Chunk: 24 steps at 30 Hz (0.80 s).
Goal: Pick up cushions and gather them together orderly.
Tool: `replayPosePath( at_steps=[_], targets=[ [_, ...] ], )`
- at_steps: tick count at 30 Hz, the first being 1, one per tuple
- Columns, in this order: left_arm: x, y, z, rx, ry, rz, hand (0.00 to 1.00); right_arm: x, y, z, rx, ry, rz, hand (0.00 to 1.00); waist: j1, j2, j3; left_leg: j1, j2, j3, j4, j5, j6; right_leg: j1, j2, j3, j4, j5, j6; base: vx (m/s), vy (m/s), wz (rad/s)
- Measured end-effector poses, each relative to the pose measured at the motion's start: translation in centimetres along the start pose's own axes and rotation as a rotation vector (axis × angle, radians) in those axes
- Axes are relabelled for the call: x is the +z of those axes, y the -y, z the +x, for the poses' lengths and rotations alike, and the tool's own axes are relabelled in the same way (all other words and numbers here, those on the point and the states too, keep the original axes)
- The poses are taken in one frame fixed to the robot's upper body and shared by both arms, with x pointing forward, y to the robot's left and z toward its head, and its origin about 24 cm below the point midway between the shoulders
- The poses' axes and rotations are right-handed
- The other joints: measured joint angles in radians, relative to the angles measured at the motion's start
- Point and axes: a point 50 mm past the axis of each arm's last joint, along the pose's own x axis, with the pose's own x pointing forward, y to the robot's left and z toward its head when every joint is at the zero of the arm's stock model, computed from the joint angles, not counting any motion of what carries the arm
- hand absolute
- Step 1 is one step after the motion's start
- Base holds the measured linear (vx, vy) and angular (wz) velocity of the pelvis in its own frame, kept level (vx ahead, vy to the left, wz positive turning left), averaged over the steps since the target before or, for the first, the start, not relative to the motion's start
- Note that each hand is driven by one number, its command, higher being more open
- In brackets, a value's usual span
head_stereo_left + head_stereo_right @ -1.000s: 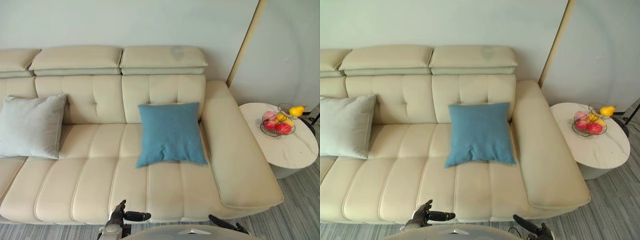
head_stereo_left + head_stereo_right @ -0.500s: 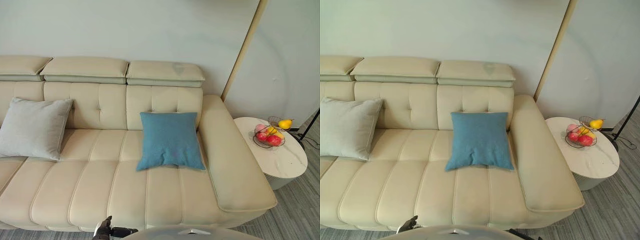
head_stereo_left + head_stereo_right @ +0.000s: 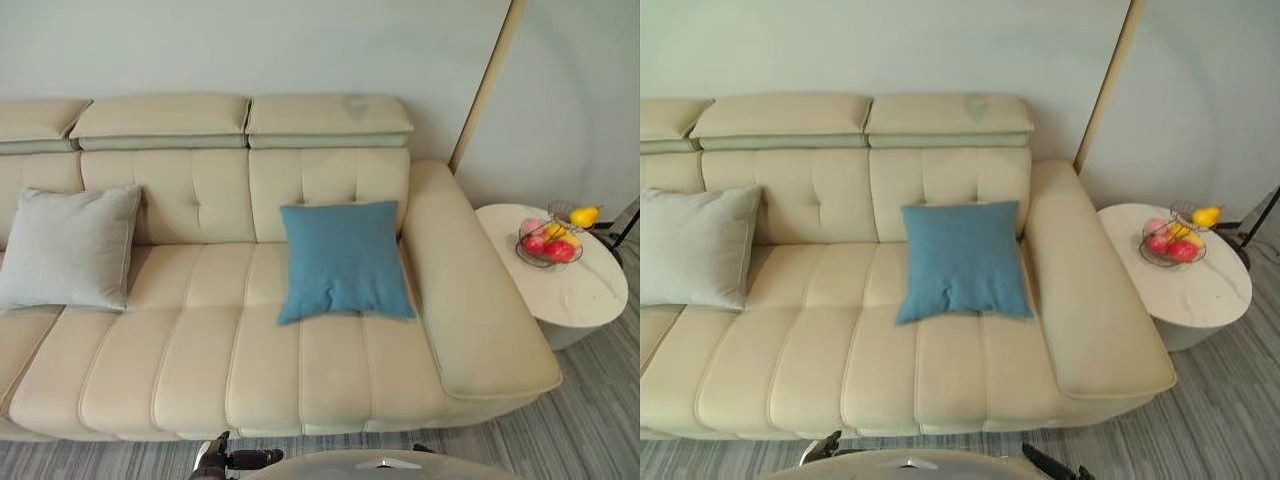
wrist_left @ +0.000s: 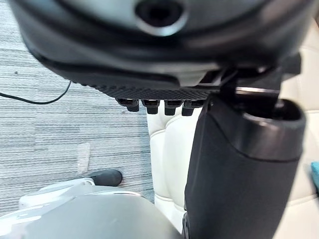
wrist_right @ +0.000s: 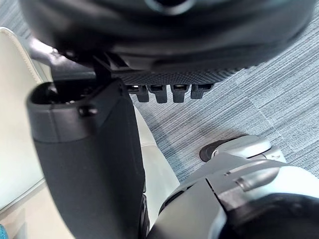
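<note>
A blue cushion [image 3: 345,260] leans against the backrest of the cream sofa [image 3: 190,360], near its right armrest. A light grey cushion [image 3: 70,248] leans against the backrest at the sofa's left end, well apart from the blue one. My left hand [image 3: 235,460] hangs low in front of the sofa's front edge, open and holding nothing; its thumb [image 4: 239,174] stands out in the left wrist view. My right hand [image 3: 1050,465] is low at the right, also open and empty, thumb [image 5: 89,164] extended.
A round white side table [image 3: 575,295] stands right of the armrest [image 3: 470,290] and carries a wire fruit basket [image 3: 553,242]. A slim gold pole [image 3: 485,85] rises behind the armrest. Grey striped carpet [image 3: 590,420] lies before the sofa.
The whole picture has shifted, so the camera moved. Both cushions rest where they were on the sofa. Both hands stay low and empty.
</note>
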Motion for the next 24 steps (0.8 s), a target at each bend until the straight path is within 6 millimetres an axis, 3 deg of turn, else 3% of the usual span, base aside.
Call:
replayPosePath(
  at_steps=[4, 11, 15, 17, 18, 21, 22, 23, 24],
  targets=[
    [0.4, 0.4, 0.1, -0.009, 0.000, -0.009, 1.00, 0.7, 0.0, 0.0, 0.001, 0.025, 0.024, 1.00, -0.001, 0.009, 0.018, -0.019, 0.008, 0.015, -0.036, 0.025, -0.005, -0.054, 0.010, 0.020, 0.026, -0.007, -0.009, -0.02, -0.028, -0.09],
    [0.9, 0.7, 0.2, -0.015, 0.005, -0.018, 1.00, 1.2, -0.2, 0.0, 0.006, 0.048, 0.037, 1.00, -0.005, 0.011, 0.044, 0.010, 0.032, 0.101, -0.024, 0.012, -0.024, -0.087, 0.037, 0.092, 0.083, -0.032, -0.024, 0.02, -0.031, -0.31],
    [1.3, 0.3, 0.3, 0.015, 0.010, -0.124, 1.00, 2.1, -1.2, -0.2, 0.034, 0.096, 0.036, 1.00, 0.001, -0.005, 0.081, -0.027, 0.064, 0.150, 0.164, -0.087, -0.020, -0.149, 0.078, 0.236, 0.147, -0.037, -0.032, -0.03, -0.051, -1.07],
    [1.6, 0.6, 0.3, 0.014, 0.018, -0.146, 1.00, 2.9, -1.2, -0.2, 0.039, 0.126, 0.004, 1.00, 0.000, 0.011, 0.086, -0.047, 0.082, 0.143, 0.223, -0.148, -0.020, -0.200, 0.115, 0.315, 0.175, -0.028, -0.031, -0.05, -0.020, -1.33],
    [1.8, 0.7, 0.3, 0.016, 0.021, -0.171, 1.00, 3.2, -1.2, -0.2, 0.039, 0.138, -0.008, 1.00, 0.000, 0.016, 0.087, -0.058, 0.092, 0.160, 0.239, -0.179, -0.026, -0.229, 0.138, 0.358, 0.184, -0.018, -0.027, -0.10, 0.061, -1.21],
    [3.0, 0.1, 0.5, 0.034, 0.056, -0.187, 1.00, 4.1, -2.3, -0.3, 0.066, 0.166, -0.058, 1.00, -0.001, 0.001, 0.103, -0.094, 0.110, 0.274, 0.298, -0.219, -0.020, -0.287, 0.176, 0.462, 0.167, 0.038, -0.013, -0.12, 0.074, -1.35],
    [3.9, -0.3, 0.6, 0.047, 0.083, -0.212, 1.00, 4.8, -2.8, -0.3, 0.077, 0.188, -0.086, 1.00, 0.002, -0.009, 0.110, -0.126, 0.138, 0.350, 0.333, -0.232, -0.015, -0.330, 0.188, 0.472, 0.124, 0.103, -0.010, -0.19, 0.064, -1.69],
    [4.6, -0.5, 0.6, 0.057, 0.108, -0.214, 1.00, 5.6, -3.3, -0.4, 0.083, 0.209, -0.080, 1.00, 0.012, -0.016, 0.113, -0.145, 0.158, 0.425, 0.343, -0.232, -0.014, -0.374, 0.174, 0.362, 0.110, 0.127, -0.017, -0.15, 0.043, -1.52],
    [4.6, -0.5, 0.6, 0.058, 0.109, -0.214, 1.00, 5.6, -3.3, -0.4, 0.083, 0.210, -0.080, 1.00, 0.012, -0.017, 0.114, -0.145, 0.158, 0.427, 0.343, -0.232, -0.014, -0.375, 0.173, 0.355, 0.112, 0.126, -0.018, -0.06, 0.007, -1.41]
  ],
)
